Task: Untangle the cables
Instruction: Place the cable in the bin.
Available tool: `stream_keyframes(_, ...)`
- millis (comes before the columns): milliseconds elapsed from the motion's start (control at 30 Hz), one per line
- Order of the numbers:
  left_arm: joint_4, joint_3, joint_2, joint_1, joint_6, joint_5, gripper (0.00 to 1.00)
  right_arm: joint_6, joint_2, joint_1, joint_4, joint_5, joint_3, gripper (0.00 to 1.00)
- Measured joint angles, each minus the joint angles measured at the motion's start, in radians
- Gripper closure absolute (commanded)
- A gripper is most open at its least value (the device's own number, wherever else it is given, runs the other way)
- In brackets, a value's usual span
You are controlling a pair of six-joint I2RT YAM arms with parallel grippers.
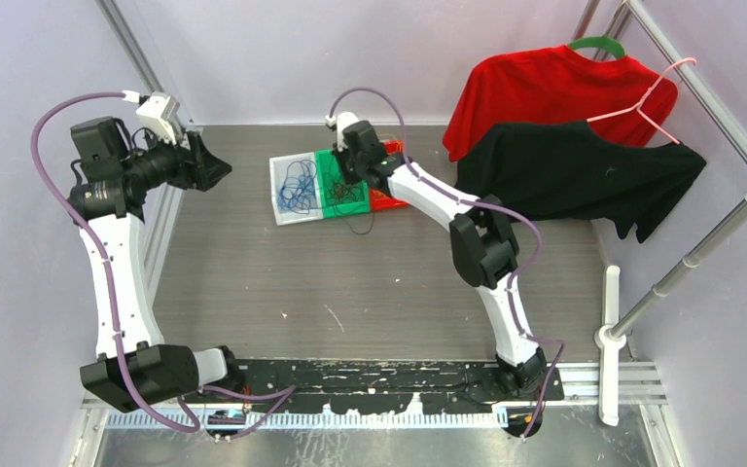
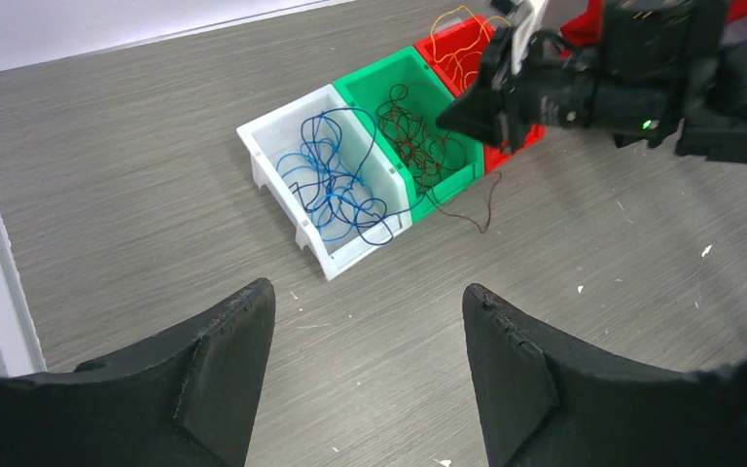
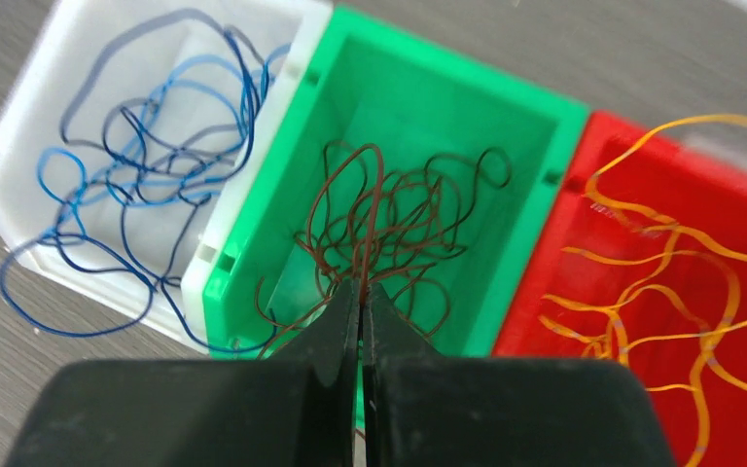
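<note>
Foreground: left gripper [image 2: 365,292], its two black fingers spread wide with nothing between them, above the grey table [image 2: 136,146] and well apart from the bins. Centre, left to right, three open bins stand touching in a row. The white bin [image 3: 19,117] holds the blue cables [image 2: 336,190] in loose loops, with one loop hanging over its outer wall onto the table. The green bin [image 3: 447,58] holds the brown cables [image 3: 379,219]; one strand trails out over its front edge onto the table. The right gripper [image 3: 362,287] hangs over this bin, fingers pressed together and pinching strands of the brown clump at their tips. The red bin [image 3: 545,253] holds the orange cables [image 2: 459,53]. Far right, a red shirt [image 1: 545,92] and a black shirt [image 1: 574,175] hang from a rail, beside a pink hanger [image 1: 657,97].
</note>
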Motion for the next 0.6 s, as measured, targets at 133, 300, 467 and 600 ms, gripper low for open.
stream_keyframes(133,0.004,0.000,0.000,0.002,-0.006,0.001,0.30,0.007,0.071,0.019,-0.069,0.016,0.041,0.99)
stream_keyframes(300,0.008,0.000,0.000,0.003,-0.018,0.006,0.30,0.007,0.168,0.017,-0.154,0.032,0.183,0.80)
stream_keyframes(467,0.014,0.000,0.000,0.006,-0.021,0.010,0.30,0.012,0.203,0.013,-0.172,0.050,0.253,0.49)
stream_keyframes(600,0.014,0.000,0.000,0.011,-0.021,0.014,0.30,0.021,0.192,0.010,-0.142,0.051,0.235,0.42)
